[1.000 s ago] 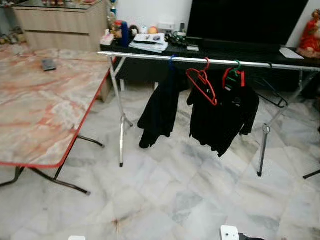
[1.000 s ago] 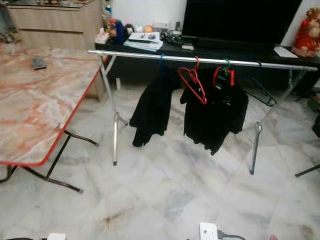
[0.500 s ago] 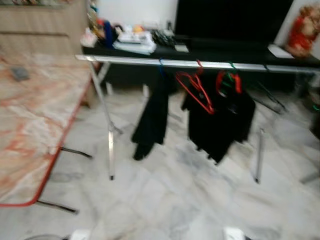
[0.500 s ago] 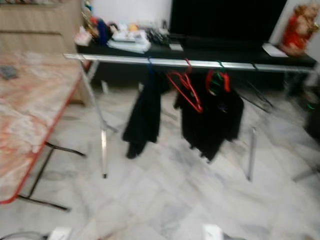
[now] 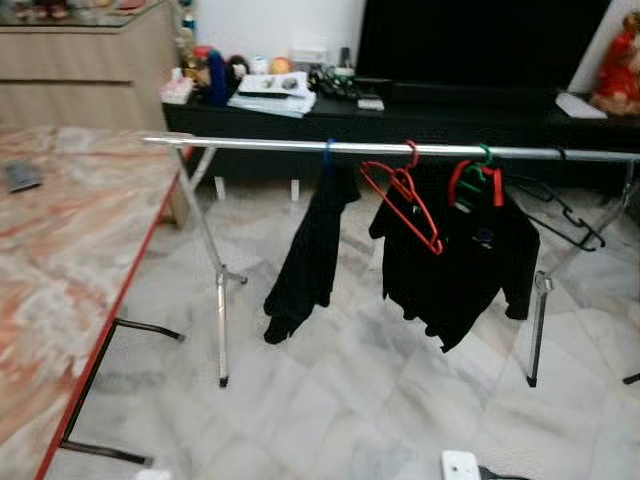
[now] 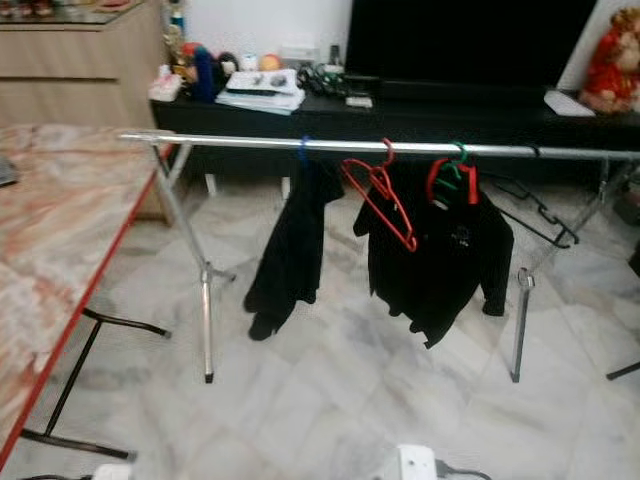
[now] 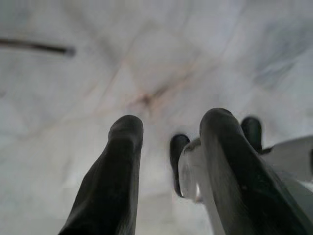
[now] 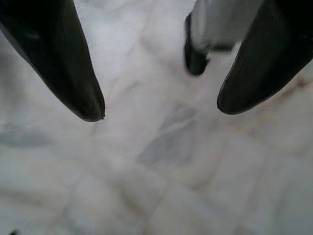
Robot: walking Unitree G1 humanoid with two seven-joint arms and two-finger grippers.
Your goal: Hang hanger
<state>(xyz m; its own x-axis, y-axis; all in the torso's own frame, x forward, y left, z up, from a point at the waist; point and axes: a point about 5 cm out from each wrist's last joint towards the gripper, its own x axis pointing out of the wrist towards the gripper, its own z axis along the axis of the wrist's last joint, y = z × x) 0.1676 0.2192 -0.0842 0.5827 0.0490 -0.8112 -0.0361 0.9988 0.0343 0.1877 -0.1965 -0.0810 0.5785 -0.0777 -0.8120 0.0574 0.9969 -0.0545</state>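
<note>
Nearest, both arms hang low over the marble floor (image 5: 340, 400): the left gripper (image 7: 168, 132) and the right gripper (image 8: 159, 105) each have their fingers spread apart with nothing between them. Judging by that, the hanging looks done — or no hanger is in hand yet. On the left stands the folding table (image 5: 70, 260). Farther off, the rail (image 5: 260, 145) carries an empty red hanger (image 5: 405, 195) between two black garments, with a black hanger (image 5: 560, 210) to the right. No containers — only clutter on the far TV stand (image 5: 300, 105).
</note>
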